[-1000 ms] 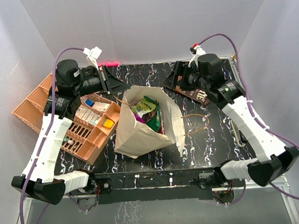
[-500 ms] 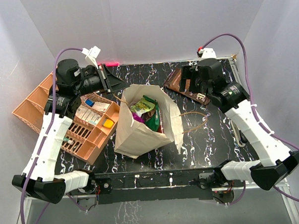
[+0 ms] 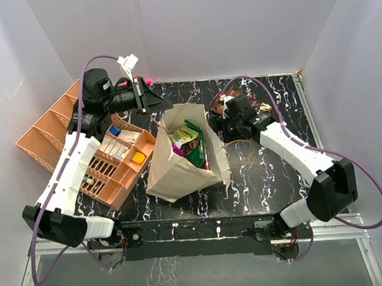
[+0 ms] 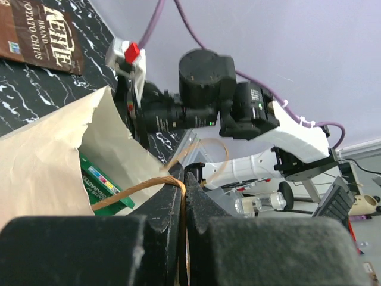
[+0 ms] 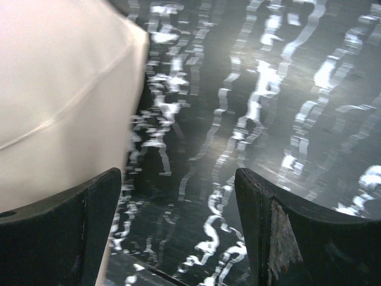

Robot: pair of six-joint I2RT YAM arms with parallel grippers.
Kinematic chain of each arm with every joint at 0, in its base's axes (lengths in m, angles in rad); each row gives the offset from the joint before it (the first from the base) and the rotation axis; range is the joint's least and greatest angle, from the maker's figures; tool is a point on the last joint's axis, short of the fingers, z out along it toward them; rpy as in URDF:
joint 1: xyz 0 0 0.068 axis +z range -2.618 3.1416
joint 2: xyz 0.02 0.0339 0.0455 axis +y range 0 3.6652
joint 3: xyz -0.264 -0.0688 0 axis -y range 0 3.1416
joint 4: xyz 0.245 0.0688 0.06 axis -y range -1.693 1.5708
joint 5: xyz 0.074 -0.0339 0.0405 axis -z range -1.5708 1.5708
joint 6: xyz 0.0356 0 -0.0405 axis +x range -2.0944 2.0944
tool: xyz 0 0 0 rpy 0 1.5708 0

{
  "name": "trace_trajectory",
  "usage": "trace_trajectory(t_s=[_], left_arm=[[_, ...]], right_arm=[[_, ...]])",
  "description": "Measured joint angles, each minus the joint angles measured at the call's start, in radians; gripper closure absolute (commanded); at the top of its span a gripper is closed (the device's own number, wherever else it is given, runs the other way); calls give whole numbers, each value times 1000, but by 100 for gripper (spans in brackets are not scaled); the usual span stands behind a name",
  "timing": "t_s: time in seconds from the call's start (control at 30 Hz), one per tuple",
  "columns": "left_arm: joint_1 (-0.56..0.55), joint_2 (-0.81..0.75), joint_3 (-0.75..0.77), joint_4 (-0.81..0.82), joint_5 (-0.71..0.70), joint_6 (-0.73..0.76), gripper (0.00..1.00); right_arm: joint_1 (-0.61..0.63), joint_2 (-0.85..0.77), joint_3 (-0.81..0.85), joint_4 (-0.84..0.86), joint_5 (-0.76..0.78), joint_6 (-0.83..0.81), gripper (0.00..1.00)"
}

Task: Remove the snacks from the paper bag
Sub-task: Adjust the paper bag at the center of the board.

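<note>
The cream paper bag stands open at the table's middle. Green, purple and red snack packets show inside it. My left gripper is at the bag's back-left rim, shut on a tan loop handle. The left wrist view shows the bag wall, a green packet and the dark-brown chips pouch flat on the table. My right gripper is open and empty, low beside the bag's right wall. The pouch lies behind it, mostly hidden by the arm.
An orange compartment tray with small boxes and bottles sits left of the bag, under my left arm. The bag's other handle sticks out above the black marbled table to the bag's right. White walls close in the back and sides.
My right arm has swung from the back right down and toward the front to the bag's right side, leaving the brown pouch behind. My left gripper has stayed at the bag's rim.
</note>
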Motion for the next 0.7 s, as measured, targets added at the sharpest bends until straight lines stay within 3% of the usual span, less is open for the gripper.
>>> trace_trajectory(t_s=[0.13, 0.43, 0.6, 0.7], left_arm=[[0, 60, 7, 96, 65, -61, 100], [0, 267, 85, 344, 246, -238, 100], [0, 270, 92, 415, 274, -285, 100], [0, 204, 5, 431, 270, -292, 100]], right_arm=[[76, -77, -97, 137, -118, 121, 20], [230, -233, -306, 397, -132, 470, 17], [247, -264, -329, 400, -74, 486, 8], [243, -301, -317, 317, 36, 425, 3]])
